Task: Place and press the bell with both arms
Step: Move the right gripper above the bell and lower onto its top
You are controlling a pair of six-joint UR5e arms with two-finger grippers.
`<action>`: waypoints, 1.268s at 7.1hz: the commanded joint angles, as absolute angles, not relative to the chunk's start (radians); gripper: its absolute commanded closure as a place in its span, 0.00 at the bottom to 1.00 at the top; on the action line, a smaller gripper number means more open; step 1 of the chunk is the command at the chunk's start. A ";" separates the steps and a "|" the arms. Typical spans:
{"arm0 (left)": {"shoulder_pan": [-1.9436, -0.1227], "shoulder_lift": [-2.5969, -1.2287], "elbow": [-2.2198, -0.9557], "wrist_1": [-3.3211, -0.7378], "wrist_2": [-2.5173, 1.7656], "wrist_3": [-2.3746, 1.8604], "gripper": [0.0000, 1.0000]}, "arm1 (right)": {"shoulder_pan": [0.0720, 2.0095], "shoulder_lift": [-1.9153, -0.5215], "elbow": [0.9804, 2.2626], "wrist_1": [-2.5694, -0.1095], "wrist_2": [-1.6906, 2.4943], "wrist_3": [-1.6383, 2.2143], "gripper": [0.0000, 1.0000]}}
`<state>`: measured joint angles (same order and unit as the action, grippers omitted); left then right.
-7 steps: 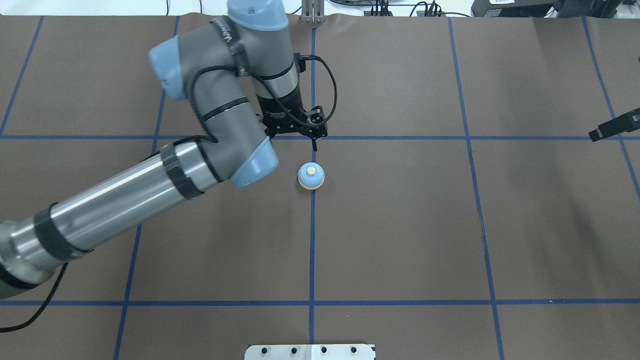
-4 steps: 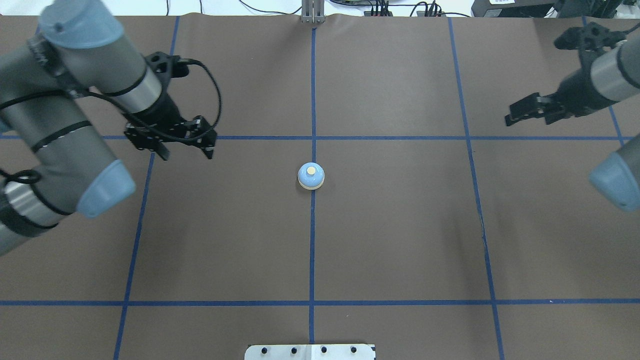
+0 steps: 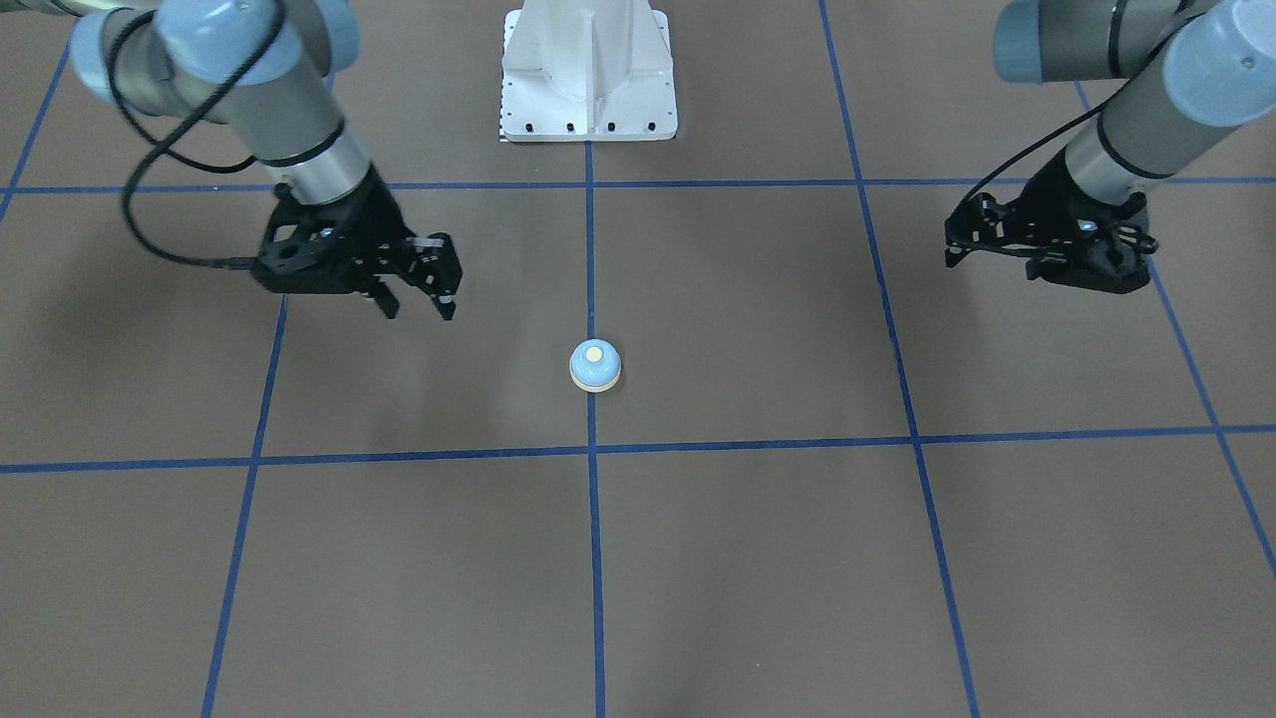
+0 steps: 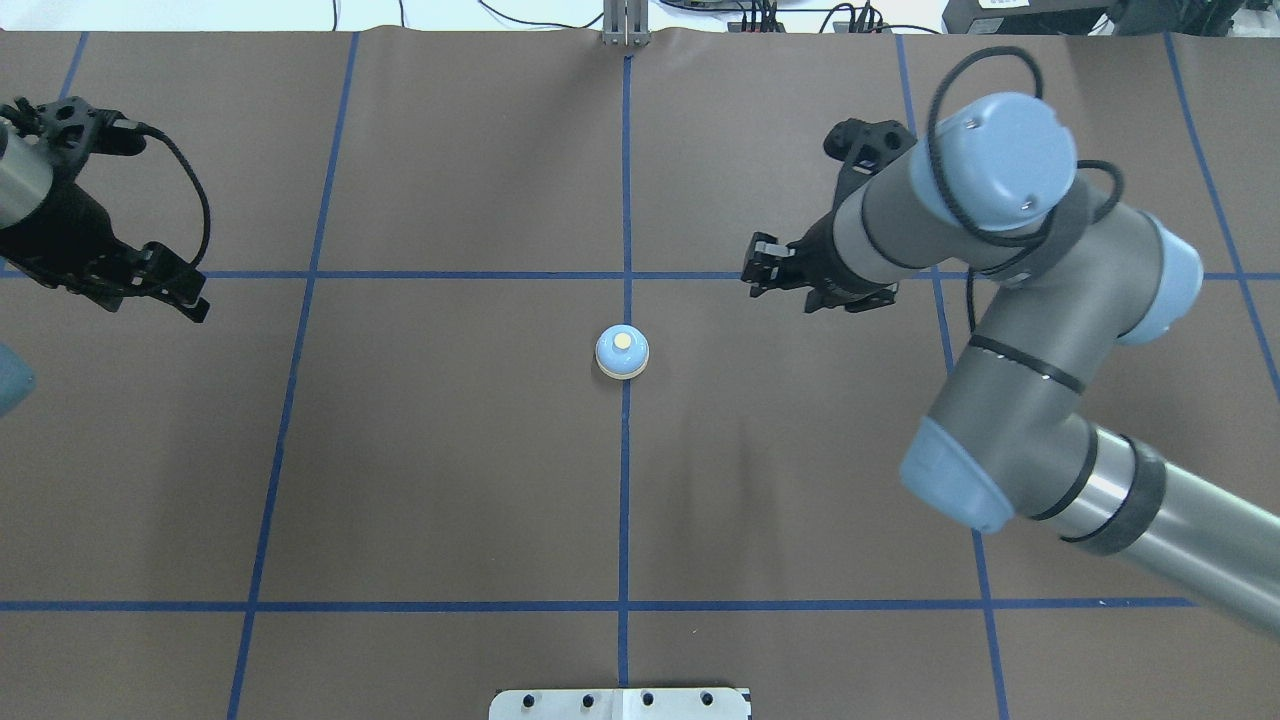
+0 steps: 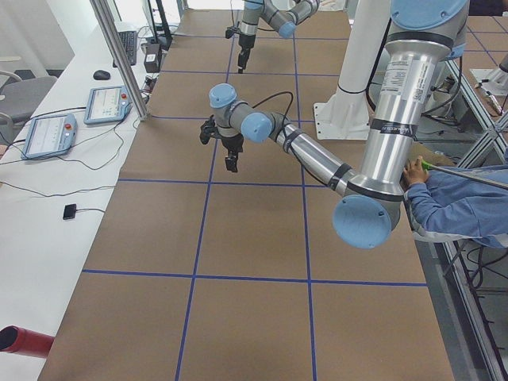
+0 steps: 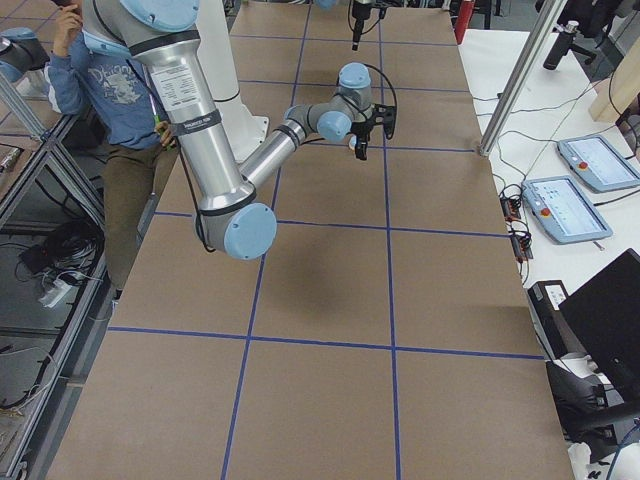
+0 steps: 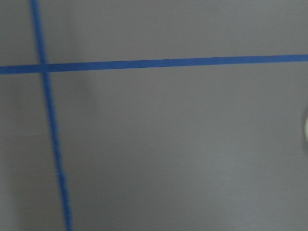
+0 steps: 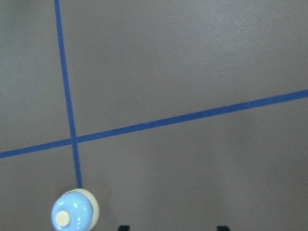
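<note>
The bell (image 4: 622,352) is a small light-blue dome with a cream button. It stands upright on the brown table near where two blue tape lines meet, and also shows in the front view (image 3: 595,365). My left gripper (image 4: 155,298) is open and empty, far to the bell's left. My right gripper (image 4: 775,280) is open and empty, hovering to the right of the bell and a little beyond it. In the right wrist view the bell (image 8: 74,216) sits at the lower left, with both fingertips (image 8: 123,227) wide apart at the bottom edge.
The white robot base plate (image 3: 588,90) lies behind the bell on the robot's side. A metal post (image 4: 625,25) stands at the table's far edge. Blue tape lines grid the brown cover. An operator (image 5: 456,198) is beside the table.
My left arm has pulled back from just beyond the bell to the far left. My right arm has swung in from the right edge toward the bell. The bell has not moved.
</note>
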<state>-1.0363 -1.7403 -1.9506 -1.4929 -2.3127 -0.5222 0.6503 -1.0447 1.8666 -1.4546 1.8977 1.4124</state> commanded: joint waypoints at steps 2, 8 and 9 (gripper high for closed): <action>-1.078 -1.680 -1.953 -1.494 -2.310 -0.434 0.01 | 0.520 -0.880 1.778 -1.526 1.824 1.512 1.00; -1.100 -1.664 -1.962 -1.494 -2.312 -0.434 0.01 | 0.503 -0.644 1.431 -1.566 1.824 1.465 1.00; -1.101 -1.664 -1.959 -1.494 -2.312 -0.434 0.01 | 0.503 -0.644 1.425 -1.566 1.825 1.457 1.00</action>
<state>-1.0994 -1.6645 -1.9585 -1.4941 -2.3117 -0.4341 0.5029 -0.6475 1.4431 -1.5657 1.8242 1.4773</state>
